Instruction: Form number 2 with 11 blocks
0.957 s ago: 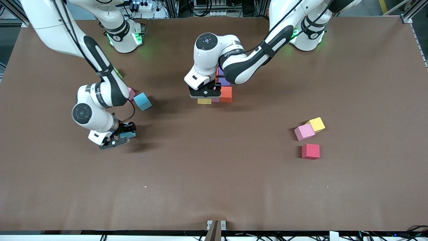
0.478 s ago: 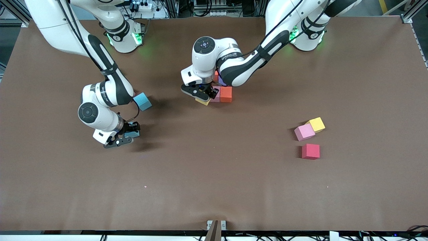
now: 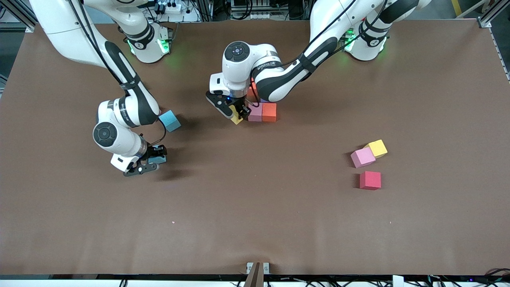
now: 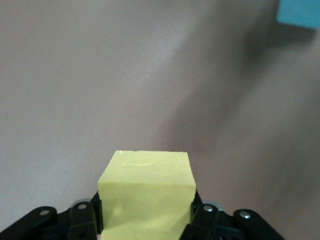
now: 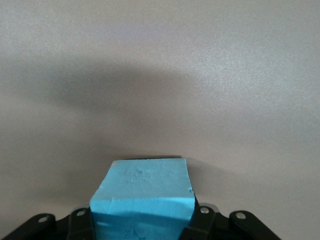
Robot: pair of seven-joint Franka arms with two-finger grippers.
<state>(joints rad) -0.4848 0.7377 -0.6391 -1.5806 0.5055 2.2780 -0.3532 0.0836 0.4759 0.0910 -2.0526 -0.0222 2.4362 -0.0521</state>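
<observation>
My left gripper [image 3: 236, 113] is shut on a yellow block [image 3: 236, 116] [image 4: 147, 192], held askew right beside a pink block [image 3: 255, 113] and an orange block [image 3: 269, 112] that sit edge to edge mid-table. More blocks of that cluster are mostly hidden under the left arm. My right gripper [image 3: 153, 162] is shut on a light blue block [image 3: 160, 160] [image 5: 142, 197], low over bare table toward the right arm's end. A second light blue block [image 3: 170, 120] [image 4: 300, 12] lies beside the right arm's wrist.
Toward the left arm's end lie loose blocks: a yellow one [image 3: 377, 148] touching a pink one [image 3: 362, 157], and a red one [image 3: 370, 180] nearer the camera. The brown table [image 3: 255, 207] is bare between them and the grippers.
The left gripper has turned with the yellow block, keeping it level and shifting toward the right arm's end. The right gripper crept slightly toward the centre, then held still.
</observation>
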